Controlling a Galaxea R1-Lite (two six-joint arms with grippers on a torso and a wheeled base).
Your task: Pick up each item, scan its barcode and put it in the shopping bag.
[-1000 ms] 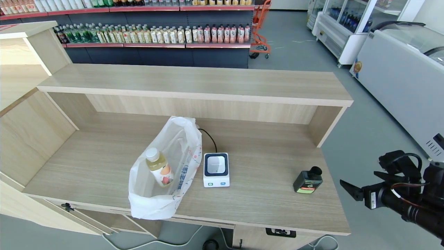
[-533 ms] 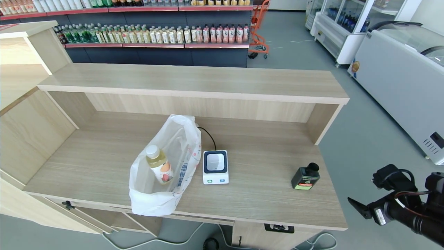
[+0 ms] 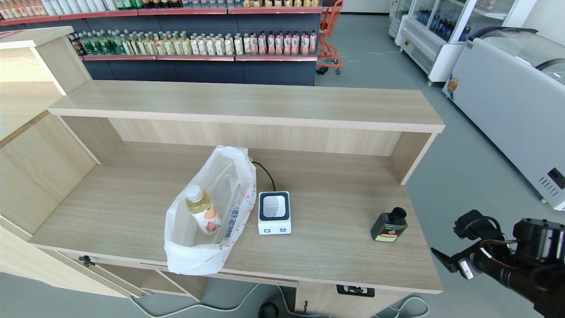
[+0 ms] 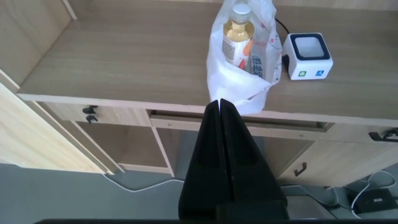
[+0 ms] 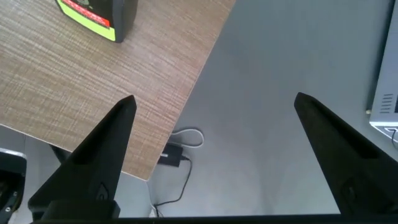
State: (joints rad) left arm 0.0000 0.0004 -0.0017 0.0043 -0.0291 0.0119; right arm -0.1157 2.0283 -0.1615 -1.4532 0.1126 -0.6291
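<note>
A white shopping bag (image 3: pixel 207 221) stands on the wooden counter (image 3: pixel 335 256) with a yellow drink bottle (image 3: pixel 202 215) upright inside it. A white barcode scanner (image 3: pixel 274 213) sits just right of the bag. A dark bottle with a black cap (image 3: pixel 389 225) stands near the counter's right end. My right gripper (image 3: pixel 441 258) hangs open off the counter's right edge, below and right of the dark bottle (image 5: pixel 99 18), fingers spread wide (image 5: pixel 214 98) over the floor. My left gripper (image 4: pixel 220 104) is shut on nothing, in front of the counter, pointing at the bag (image 4: pixel 242 81).
A raised ledge (image 3: pixel 247 104) runs along the counter's back, with side walls at both ends. The scanner's black cable (image 3: pixel 265 174) trails behind the bag. Grey floor and freezers (image 3: pixel 507 88) lie to the right. Drawers (image 4: pixel 93 115) sit under the counter front.
The head view shifted slightly. My right arm dropped lower beside the counter's right end, then edged a little toward the counter, still open. The items on the counter stayed put.
</note>
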